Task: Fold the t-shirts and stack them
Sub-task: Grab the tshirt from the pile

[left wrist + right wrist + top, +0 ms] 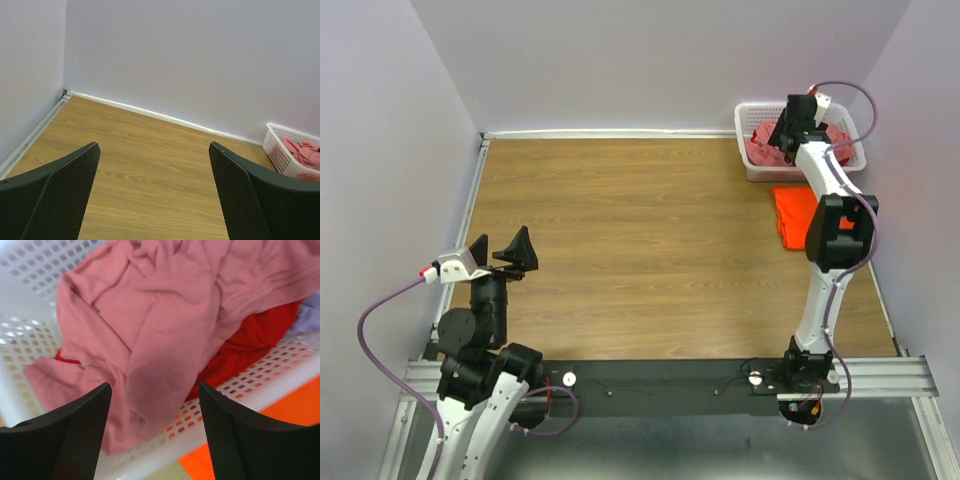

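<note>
1. Basket and contents. The white lattice basket stands at the far right corner of the desk, close to the back wall. It holds a crumpled salmon-pink t-shirt, which lies uppermost and fills most of the interior. A deep red t-shirt lies beneath it, showing at the right side and as a thin strip at the left edge of the pink cloth.

2. Outside the basket. An orange t-shirt lies on the desk just in front of the basket's near wall.

3. Right jaws. The right arm reaches over the basket. The right jaws are released and stand apart over the salmon-pink t-shirt. Contact with the cloth cannot be told.

4. Left jaws. The left arm is at the left side of the desk, well apart from the basket. The left jaws are released and empty.

5. Limits of view. From overhead, the right arm covers the middle of the basket and part of the orange t-shirt. In the right wrist view, a pale lilac patch beside the red cloth cannot be identified. The number of red garments cannot be told.
</note>
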{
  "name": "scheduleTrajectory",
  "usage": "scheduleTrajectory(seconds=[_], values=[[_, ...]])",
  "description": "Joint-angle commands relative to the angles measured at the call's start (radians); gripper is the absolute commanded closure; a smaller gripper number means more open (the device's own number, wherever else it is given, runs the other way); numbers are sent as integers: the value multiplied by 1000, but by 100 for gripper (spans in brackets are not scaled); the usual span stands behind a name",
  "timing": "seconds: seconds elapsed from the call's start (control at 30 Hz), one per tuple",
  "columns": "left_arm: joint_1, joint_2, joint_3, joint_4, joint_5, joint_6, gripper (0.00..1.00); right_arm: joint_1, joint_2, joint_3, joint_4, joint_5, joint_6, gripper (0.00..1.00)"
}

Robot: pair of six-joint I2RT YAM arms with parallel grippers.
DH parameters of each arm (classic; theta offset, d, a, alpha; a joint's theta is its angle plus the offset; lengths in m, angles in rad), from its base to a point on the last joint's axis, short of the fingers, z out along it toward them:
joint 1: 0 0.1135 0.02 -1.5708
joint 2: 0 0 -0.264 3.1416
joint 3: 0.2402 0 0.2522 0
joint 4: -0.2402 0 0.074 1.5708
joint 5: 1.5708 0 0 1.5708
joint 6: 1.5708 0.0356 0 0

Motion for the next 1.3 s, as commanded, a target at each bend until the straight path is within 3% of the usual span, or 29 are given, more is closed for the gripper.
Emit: scheduleTrajectory(seconds=[0.0, 0.17, 0.3, 0.5, 0.83, 1.17, 1.27], values=[[6, 10, -5, 14, -21, -5, 2, 6, 123, 83, -8, -62, -38, 24], [6, -4, -10, 20, -38, 0, 3, 6, 208, 131, -8, -109, -46, 35], [6, 0, -8, 19, -38, 1, 3, 6, 167, 137, -8, -92, -79, 65], [8, 3, -10, 20, -32, 0, 3, 6, 7, 154, -9, -74, -165, 92], [8, 3, -11, 28, -15, 10, 3, 62, -219, 212, -12, -241, -312, 100], [8, -9, -13, 32, 1, 16, 3, 310, -289, 329, -11, -554, -334, 99], [8, -9, -14, 34, 5, 19, 3, 390, -273, 396, -11, -580, -300, 99]])
